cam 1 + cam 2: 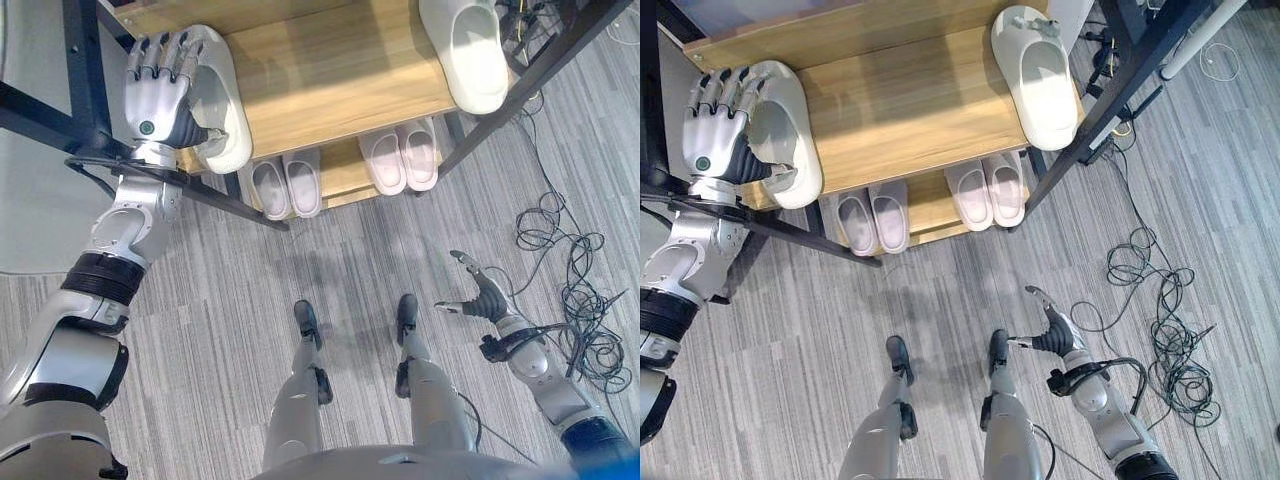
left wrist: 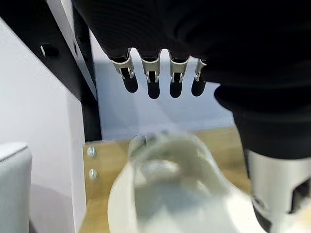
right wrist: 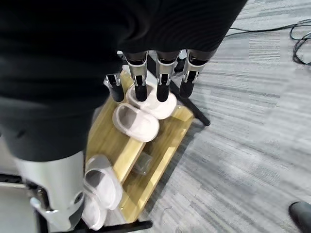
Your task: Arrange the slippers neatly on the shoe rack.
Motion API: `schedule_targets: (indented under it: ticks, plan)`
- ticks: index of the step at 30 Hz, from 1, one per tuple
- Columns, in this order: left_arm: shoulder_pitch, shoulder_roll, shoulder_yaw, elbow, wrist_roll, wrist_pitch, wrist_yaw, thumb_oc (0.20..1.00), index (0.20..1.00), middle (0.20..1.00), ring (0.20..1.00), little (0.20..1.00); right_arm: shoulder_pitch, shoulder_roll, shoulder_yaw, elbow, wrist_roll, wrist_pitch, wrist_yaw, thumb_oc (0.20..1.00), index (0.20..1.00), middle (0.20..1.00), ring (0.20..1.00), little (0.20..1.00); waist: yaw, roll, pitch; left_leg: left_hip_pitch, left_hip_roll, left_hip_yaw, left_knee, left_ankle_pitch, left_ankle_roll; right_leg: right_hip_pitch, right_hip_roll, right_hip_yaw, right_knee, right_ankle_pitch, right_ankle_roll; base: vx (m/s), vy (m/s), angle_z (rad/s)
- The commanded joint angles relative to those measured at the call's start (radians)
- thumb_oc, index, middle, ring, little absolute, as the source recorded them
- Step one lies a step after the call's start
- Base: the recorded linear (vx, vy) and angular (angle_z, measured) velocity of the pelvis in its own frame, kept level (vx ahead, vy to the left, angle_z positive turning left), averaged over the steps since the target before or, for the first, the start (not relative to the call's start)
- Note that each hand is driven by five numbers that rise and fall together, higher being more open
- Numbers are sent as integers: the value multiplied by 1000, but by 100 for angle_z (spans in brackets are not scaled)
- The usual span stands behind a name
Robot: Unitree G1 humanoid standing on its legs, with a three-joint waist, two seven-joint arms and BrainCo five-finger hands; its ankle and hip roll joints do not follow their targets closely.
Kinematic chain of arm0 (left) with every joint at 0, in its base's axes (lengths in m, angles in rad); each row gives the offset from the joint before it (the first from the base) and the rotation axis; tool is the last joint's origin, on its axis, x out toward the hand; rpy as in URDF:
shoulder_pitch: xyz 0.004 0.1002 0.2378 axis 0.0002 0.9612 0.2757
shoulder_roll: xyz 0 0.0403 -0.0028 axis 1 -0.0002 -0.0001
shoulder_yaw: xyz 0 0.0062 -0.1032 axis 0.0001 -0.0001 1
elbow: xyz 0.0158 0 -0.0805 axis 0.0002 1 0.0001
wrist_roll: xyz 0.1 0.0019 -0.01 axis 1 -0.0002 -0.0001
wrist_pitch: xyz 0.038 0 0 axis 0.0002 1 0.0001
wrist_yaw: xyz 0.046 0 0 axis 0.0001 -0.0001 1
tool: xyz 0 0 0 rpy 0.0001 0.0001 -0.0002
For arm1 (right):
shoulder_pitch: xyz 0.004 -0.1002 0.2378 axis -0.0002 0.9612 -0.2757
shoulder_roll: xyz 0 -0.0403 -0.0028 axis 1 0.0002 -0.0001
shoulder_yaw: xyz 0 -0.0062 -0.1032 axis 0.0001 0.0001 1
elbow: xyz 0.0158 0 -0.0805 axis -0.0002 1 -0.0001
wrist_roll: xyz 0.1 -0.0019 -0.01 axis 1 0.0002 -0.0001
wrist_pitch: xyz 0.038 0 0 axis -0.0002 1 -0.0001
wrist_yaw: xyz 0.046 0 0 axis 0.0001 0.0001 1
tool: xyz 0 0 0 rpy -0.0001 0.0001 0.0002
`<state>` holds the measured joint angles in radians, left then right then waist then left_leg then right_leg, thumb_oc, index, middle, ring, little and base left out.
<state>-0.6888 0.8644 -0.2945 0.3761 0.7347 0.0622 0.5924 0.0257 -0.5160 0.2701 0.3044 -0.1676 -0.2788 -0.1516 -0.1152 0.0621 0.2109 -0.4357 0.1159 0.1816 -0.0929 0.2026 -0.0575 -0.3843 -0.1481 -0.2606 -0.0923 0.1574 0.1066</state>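
Note:
A cream slipper (image 1: 228, 95) lies at the left end of the rack's upper wooden shelf (image 1: 330, 75), toe pointing to the back. My left hand (image 1: 158, 88) moves above its outer side with fingers straight and the thumb by the slipper's opening; it is open. The left wrist view has the same slipper (image 2: 180, 194) under the straight fingers (image 2: 153, 85). A second cream slipper (image 1: 475, 50) sits at the shelf's right end. My right hand (image 1: 482, 297) hangs open low over the floor, holding nothing.
On the lower shelf stand two pairs of pale pink slippers (image 1: 287, 186) (image 1: 405, 156), also in the right wrist view (image 3: 141, 119). Black frame bars (image 1: 235, 203) edge the rack. Loose cables (image 1: 570, 270) lie on the grey floor at right.

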Motion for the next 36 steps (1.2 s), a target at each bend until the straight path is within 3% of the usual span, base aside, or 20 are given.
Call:
schedule_targets:
  ticks: [1, 12, 16, 19, 20, 21, 22, 24, 26, 28, 29, 33, 36]
  plan:
    - [1, 6, 100, 27, -9, -7, 13, 1000, 1000, 1000, 1000, 1000, 19, 11, -8, -32, 28, -21, -10, 1000, 1000, 1000, 1000, 1000, 10, -36, -54, 18, -65, -67, 6, -128, -9, -4, -10, -65, 5, -19, 53, 0, 0, 0]
    - [281, -135, 114, -188, -38, -119, -40, 1000, 1000, 1000, 1000, 1000, 43, 32, 29, 19, 8, -9, 0, 1000, 1000, 1000, 1000, 1000, 21, -35, -86, 150, -41, -30, 6, -143, -1, 116, 27, -52, 5, -56, 36, -13, -55, -1]
    - [329, -168, 101, -259, -77, -171, -54, 1000, 1000, 1000, 1000, 1000, 32, 18, 46, 36, 4, -20, 4, 1000, 1000, 1000, 1000, 1000, 26, -35, -81, 208, 2, -14, 17, -142, -9, 157, 77, -44, 5, -92, 21, -59, -213, -7]
    - [312, -177, 56, -275, -87, -193, -63, 1000, 1000, 1000, 1000, 1000, 33, 13, 56, 52, 8, -33, 3, 1000, 1000, 1000, 1000, 1000, 18, -61, -69, 190, 51, -10, 131, -180, -14, 200, 96, -56, 5, -118, 13, -42, -224, -4]
    - [299, -187, 41, -287, -104, -206, -77, 1000, 1000, 1000, 1000, 1000, 39, 6, 52, 53, 7, -35, 0, 1000, 1000, 1000, 1000, 1000, 16, -77, -63, 182, 14, -9, 203, -234, 5, 220, 86, -66, 5, -124, 4, -37, -121, 19]
    - [297, -194, 35, -289, -113, -214, -80, 1000, 1000, 1000, 1000, 1000, 40, 7, 48, 61, 7, -35, -3, 1000, 1000, 1000, 1000, 1000, 17, -81, -60, 172, -30, -13, 233, -255, 11, 226, 77, -74, 5, -121, 2, -45, -29, 44]
    - [292, -204, 26, -299, -123, -221, -92, 1000, 1000, 1000, 1000, 1000, 38, 11, 36, 77, 4, -30, -12, 1000, 1000, 1000, 1000, 1000, 0, -73, -70, 151, -110, 21, 245, -267, 19, 221, 78, -86, 5, -109, 7, -45, 96, 81]
    - [304, -223, 20, -300, -141, -225, -103, 1000, 1000, 1000, 1000, 1000, 42, 17, 21, 89, 0, -21, -11, 1000, 1000, 1000, 1000, 1000, -6, -45, -96, 163, -181, 19, 186, -244, 32, 196, 98, -73, 5, -96, 7, -20, 133, 72]
    - [334, -240, 23, -317, -133, -225, -119, 1000, 1000, 1000, 1000, 1000, 45, 28, 31, 97, -14, -18, -3, 1000, 1000, 1000, 1000, 1000, 5, -33, -128, 201, -214, 11, 124, -216, 39, 213, 131, -67, 5, -91, 14, 147, 91, -23]
    - [324, -236, 11, -313, -129, -219, -120, 1000, 1000, 1000, 1000, 1000, 45, 43, 43, 103, -19, -15, 4, 1000, 1000, 1000, 1000, 1000, 2, -37, -128, 243, -207, 13, 95, -205, 31, 240, 127, -61, 5, -86, 16, 126, 30, -20]
    - [313, -229, 7, -313, -121, -215, -115, 1000, 1000, 1000, 1000, 1000, 35, 61, 56, 123, -29, -11, 5, 1000, 1000, 1000, 1000, 1000, -1, -27, -113, 271, -182, 4, 71, -199, 31, 226, 93, -47, 30, -80, 26, 0, -7, -13]
    - [300, -228, 0, -290, -119, -206, -108, 1000, 1000, 1000, 1000, 1000, 8, 68, 69, 126, -35, -9, 15, 1000, 1000, 1000, 1000, 1000, 12, -8, -110, 290, -156, -13, 48, -205, 38, 229, -1, -3, 81, -92, 51, 14, -18, -24]
    - [313, -227, 2, -285, -125, -206, -110, 1000, 1000, 1000, 1000, 1000, 2, 63, 73, 124, -31, -8, 24, 1000, 1000, 1000, 1000, 1000, 39, -23, -113, 281, -156, -2, 91, -225, 46, 299, -35, 7, 83, -97, 61, 39, -87, -30]
